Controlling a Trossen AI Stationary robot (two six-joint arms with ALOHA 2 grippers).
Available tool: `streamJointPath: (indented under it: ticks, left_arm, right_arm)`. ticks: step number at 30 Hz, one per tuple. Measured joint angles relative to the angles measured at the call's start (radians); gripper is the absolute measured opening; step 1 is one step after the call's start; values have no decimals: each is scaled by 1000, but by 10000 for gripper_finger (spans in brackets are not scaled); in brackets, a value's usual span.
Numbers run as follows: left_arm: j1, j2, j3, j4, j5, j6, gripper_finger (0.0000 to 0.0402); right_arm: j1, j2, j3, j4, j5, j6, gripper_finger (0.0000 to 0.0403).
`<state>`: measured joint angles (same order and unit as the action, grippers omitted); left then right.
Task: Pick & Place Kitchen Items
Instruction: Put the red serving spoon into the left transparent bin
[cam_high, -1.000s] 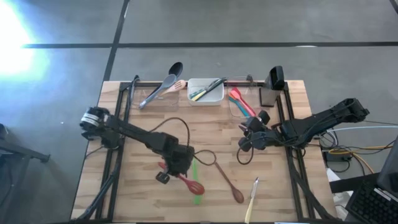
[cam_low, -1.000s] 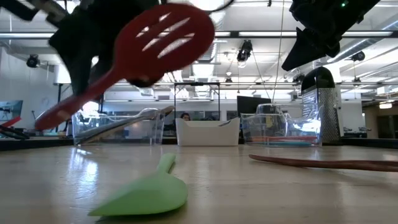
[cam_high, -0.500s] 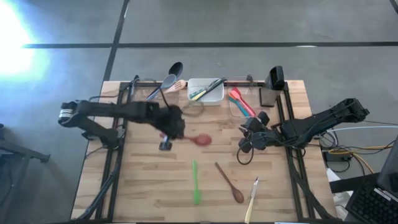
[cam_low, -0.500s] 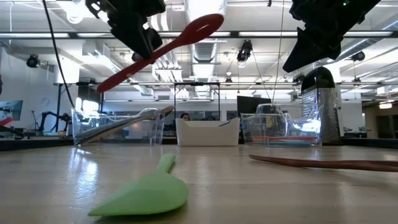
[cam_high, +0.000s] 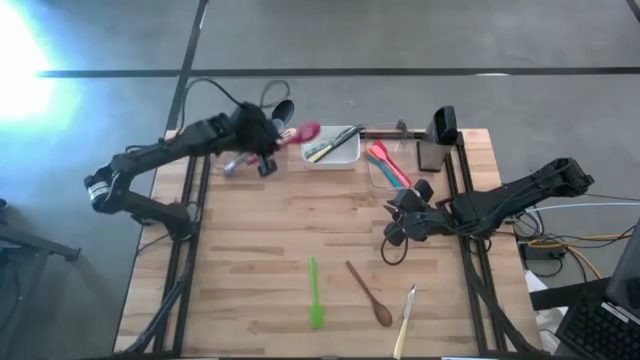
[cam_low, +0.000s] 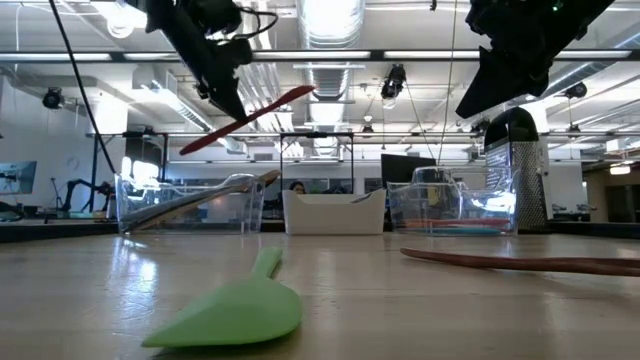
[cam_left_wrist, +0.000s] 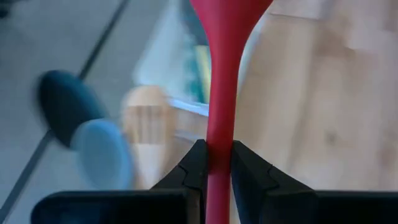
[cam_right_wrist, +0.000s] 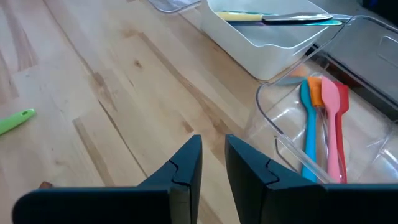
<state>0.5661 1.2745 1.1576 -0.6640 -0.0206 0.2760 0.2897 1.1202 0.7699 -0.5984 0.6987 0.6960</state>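
My left gripper (cam_high: 266, 143) hangs above the clear tub (cam_high: 243, 157) at the table's far left, shut on a red slotted spoon (cam_high: 300, 132). The spoon's head points toward the white tub (cam_high: 331, 148). The clear tub holds a black spoon (cam_high: 281, 109), a grey spoon and a wooden spatula. My right gripper (cam_high: 392, 232) hovers over the table's right half. Only a narrow gap shows between its fingers (cam_right_wrist: 213, 152), with nothing in it. A green spatula (cam_high: 315, 293), a wooden spoon (cam_high: 368, 294) and a cream-handled piece of cutlery (cam_high: 405, 321) lie flat on the near part of the table. My left gripper pinches the red spoon's handle (cam_left_wrist: 219, 134) between its two fingers, about midway along the spoon. The fingers slant down from above. The handle runs forward between them, with the head beyond the fingertips. The spoon (cam_low: 250, 118) is lifted clear and tilted, its head end higher.
A second clear tub (cam_high: 388, 168) at the far right holds blue, orange and pink spatulas. The white tub holds cutlery. A black box grater (cam_high: 443, 125) stands at the far right corner. Bare wood lies between the tubs and the near utensils.
My left gripper has carried the red spoon from low over the table's near middle up and toward the far left, to above the clear tub. It turned on the way. The spoon swung from pointing near-right to pointing toward the white tub.
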Motion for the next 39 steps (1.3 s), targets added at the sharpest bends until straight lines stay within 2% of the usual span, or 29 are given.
streamJointPath:
  ticks: [4, 8, 16, 24, 39]
  left_arm:
    - [96, 1, 0, 46, 10, 14, 47]
    - [163, 4, -26, 105, 78, 20, 47]
    - [264, 4, -178, 184, 93, 43, 47]
    - [353, 4, -305, 289, 168, 34, 47]
    - [397, 4, -378, 280, 179, 34, 47]
  right_arm:
    - [0, 0, -8, 0, 0, -1, 64]
    - [0, 0, -22, 0, -1, -1, 59]
    - [0, 0, -54, 2, -26, 26, 61]
    - [0, 0, -64, 4, -27, 50, 73]
    - [0, 0, -64, 7, -26, 53, 64]
